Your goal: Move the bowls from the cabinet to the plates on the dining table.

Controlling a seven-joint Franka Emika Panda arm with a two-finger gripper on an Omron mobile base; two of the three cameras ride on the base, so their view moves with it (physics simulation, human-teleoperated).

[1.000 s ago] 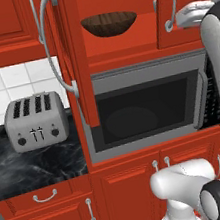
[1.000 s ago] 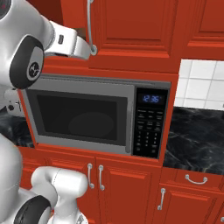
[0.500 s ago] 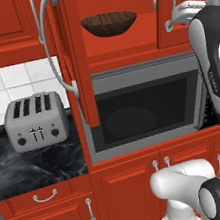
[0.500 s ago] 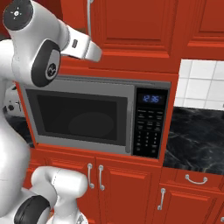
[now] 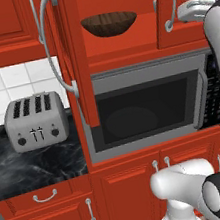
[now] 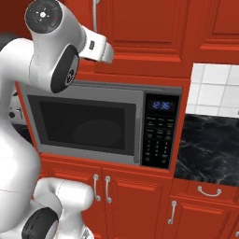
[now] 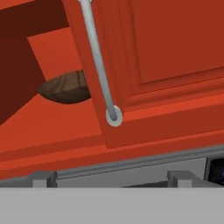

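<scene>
1 brown bowl sits on the shelf of the open cabinet, directly above the microwave, and we see it in the hand view past the edge of the cabinet's right door. Our gripper has its 2 fingertips spread wide and holds nothing, just in front of that door's handle, above the microwave's top edge.

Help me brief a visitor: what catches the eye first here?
The dark wooden bowl on the shelf of the open red cabinet, above the silver microwave. The white arm's open gripper faces the closed right door's bar handle. A toaster stands on the counter, left.
</scene>
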